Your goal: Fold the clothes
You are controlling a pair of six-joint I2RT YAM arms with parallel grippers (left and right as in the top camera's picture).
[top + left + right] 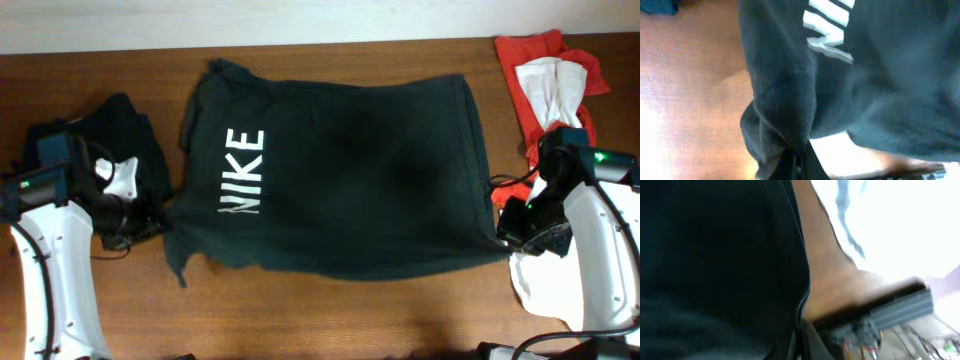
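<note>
A large black T-shirt with white NIKE lettering lies spread across the middle of the wooden table, lettering toward the left. My left gripper is shut on its near left corner; in the left wrist view the black cloth bunches into the closed jaws. My right gripper is shut on its near right corner; the right wrist view shows dark cloth pinched in the jaws.
A dark garment lies heaped at the left behind the left arm. A red garment with a white garment on it lies at the back right. More white cloth lies under the right arm.
</note>
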